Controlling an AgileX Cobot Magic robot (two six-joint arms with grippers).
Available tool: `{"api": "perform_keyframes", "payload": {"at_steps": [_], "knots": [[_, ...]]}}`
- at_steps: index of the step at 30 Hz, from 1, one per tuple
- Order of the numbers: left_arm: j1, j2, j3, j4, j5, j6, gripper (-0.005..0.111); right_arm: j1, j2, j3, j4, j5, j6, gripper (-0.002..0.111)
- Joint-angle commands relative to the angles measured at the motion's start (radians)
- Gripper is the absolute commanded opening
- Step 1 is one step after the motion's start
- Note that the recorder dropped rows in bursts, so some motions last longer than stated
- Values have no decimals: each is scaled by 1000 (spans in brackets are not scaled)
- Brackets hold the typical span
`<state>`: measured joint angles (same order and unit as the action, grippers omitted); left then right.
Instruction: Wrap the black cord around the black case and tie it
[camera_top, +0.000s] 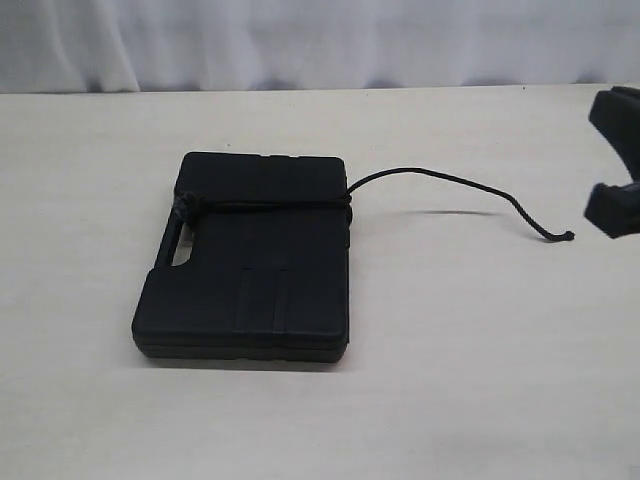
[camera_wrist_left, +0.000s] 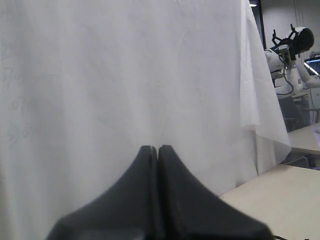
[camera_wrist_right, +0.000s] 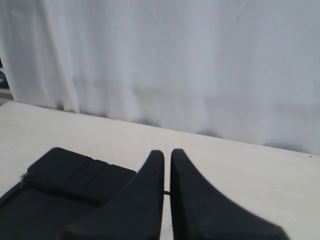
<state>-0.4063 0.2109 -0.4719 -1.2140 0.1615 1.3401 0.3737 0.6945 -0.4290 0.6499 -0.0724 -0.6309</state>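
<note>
The black case (camera_top: 245, 270) lies flat on the table, left of the middle, its handle slot on its left side. The black cord (camera_top: 270, 205) runs across the lid's far part, with a knot at the left edge by the handle. Its loose tail (camera_top: 450, 182) arcs right over the table and ends in a knotted tip (camera_top: 568, 236). Part of my right gripper (camera_top: 612, 208) shows at the right edge, apart from the tip. In its wrist view the right gripper (camera_wrist_right: 167, 152) is shut and empty, with the case (camera_wrist_right: 60, 175) and cord (camera_wrist_right: 75, 195) below it. My left gripper (camera_wrist_left: 158, 147) is shut and empty, facing a white curtain.
The pale table (camera_top: 450, 350) ends at a white curtain (camera_top: 300, 40) along the back. In the left wrist view a table corner (camera_wrist_left: 280, 195) and another white robot (camera_wrist_left: 292, 45) show beyond the curtain's edge.
</note>
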Motion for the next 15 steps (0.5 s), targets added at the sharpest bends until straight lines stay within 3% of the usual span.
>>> {"api": "perform_keyframes", "payload": {"at_steps": [1, 15], "knots": [[-1, -6, 5, 0, 63, -7, 0, 1, -134, 46, 1, -1, 48, 4], [-1, -6, 5, 0, 72, -7, 0, 1, -363, 110, 1, 22, 66, 4]]}}
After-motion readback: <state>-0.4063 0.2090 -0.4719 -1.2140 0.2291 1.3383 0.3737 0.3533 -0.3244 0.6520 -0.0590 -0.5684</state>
